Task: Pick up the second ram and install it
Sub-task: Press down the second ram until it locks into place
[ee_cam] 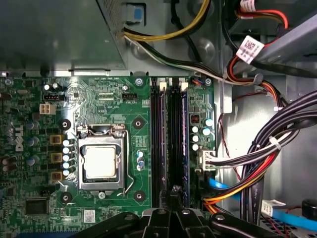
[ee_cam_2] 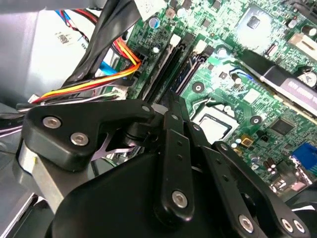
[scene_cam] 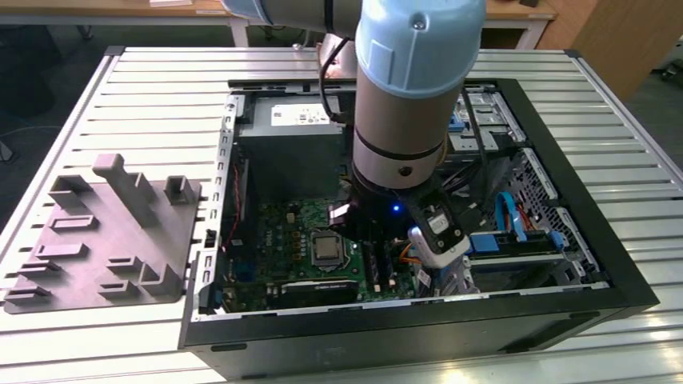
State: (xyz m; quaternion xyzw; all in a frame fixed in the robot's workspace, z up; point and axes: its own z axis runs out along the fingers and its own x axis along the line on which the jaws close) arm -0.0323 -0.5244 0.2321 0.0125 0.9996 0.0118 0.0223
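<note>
Second ram (ee_cam: 184, 144) upright in slot, beside gripper (ee_cam: 174, 198)

The open computer case (scene_cam: 555, 264) lies on the slatted table (scene_cam: 139, 104), filling the middle and right of the exterior view. The plastic tray (scene_cam: 107, 240) sits on the table at the left, just beside the case. Inside the case, the motherboard (scene_cam: 283, 240) lies at lower centre, with the power supply (scene_cam: 288, 120) behind it toward the top of the frame. The robot arm (scene_cam: 411, 88) comes down from the top centre into the case, over the board's right edge, with the drive bays (scene_cam: 513, 232) to its right.
</note>
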